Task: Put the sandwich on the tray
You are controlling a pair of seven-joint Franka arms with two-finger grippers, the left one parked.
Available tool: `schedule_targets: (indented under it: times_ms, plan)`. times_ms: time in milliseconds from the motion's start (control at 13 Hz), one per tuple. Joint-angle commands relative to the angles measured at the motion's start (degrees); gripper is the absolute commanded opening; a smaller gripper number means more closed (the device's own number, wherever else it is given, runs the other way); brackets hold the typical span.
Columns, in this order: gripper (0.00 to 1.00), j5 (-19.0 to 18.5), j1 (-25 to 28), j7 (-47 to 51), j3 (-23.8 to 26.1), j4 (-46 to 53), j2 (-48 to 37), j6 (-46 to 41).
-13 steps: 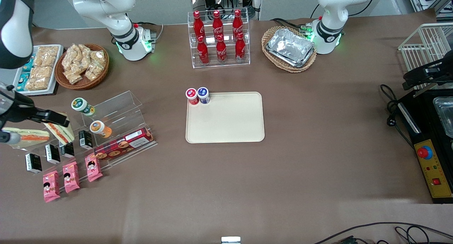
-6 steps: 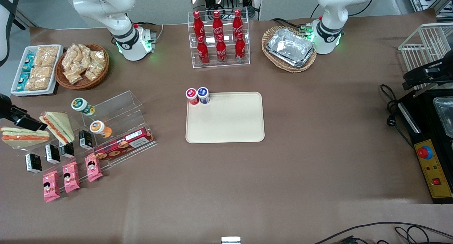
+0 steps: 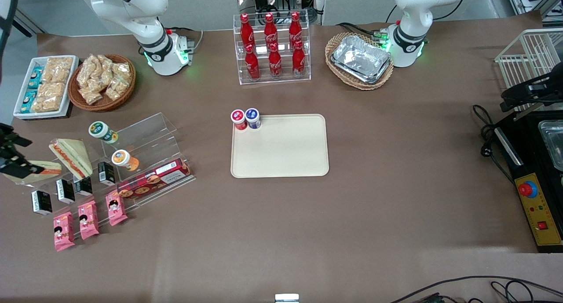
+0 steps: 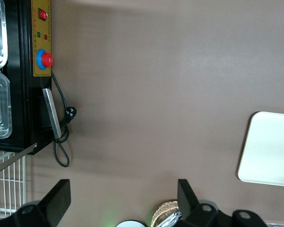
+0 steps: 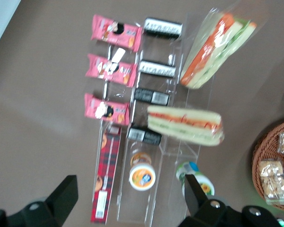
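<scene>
Gripper (image 3: 13, 157), fingers wide, at frame's edge; acrylic rack (image 3: 145, 149) stands between it and the mid-frame tray (image 3: 281, 153); cups (image 3: 246, 118) crowd one corner.

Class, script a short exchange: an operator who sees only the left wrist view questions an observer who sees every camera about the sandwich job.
Operator: My view shows only a corner of the tray. Where is the sandwich?
Observer: The sandwich lies on a clear stand toward the working arm's end of the table, with a second sandwich beside it.
Operator: Does the end effector have it?
Observer: No. The end effector hangs open above the stand, holding nothing.
</scene>
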Motion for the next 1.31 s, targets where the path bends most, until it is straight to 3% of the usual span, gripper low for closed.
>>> schedule_targets:
  times_ms: [0,154,462,692,923,1231]
  plan:
    - [1.0,-5.19,-2.56,-2.55,0.14,0.01,1.98,1.69]
    - [1.0,-7.69,-4.48,-3.17,0.14,0.45,3.75,2.13]
    - [1.0,-7.78,-8.7,-9.66,-0.12,0.01,5.85,6.95]
    - [1.0,-6.81,-12.13,-12.84,-0.04,-0.16,8.4,10.73]
    - [1.0,-4.27,-12.4,-12.84,-0.12,-0.77,9.72,12.67]
    - [1.0,-3.91,-13.63,-14.16,-0.12,-6.56,8.85,16.45]
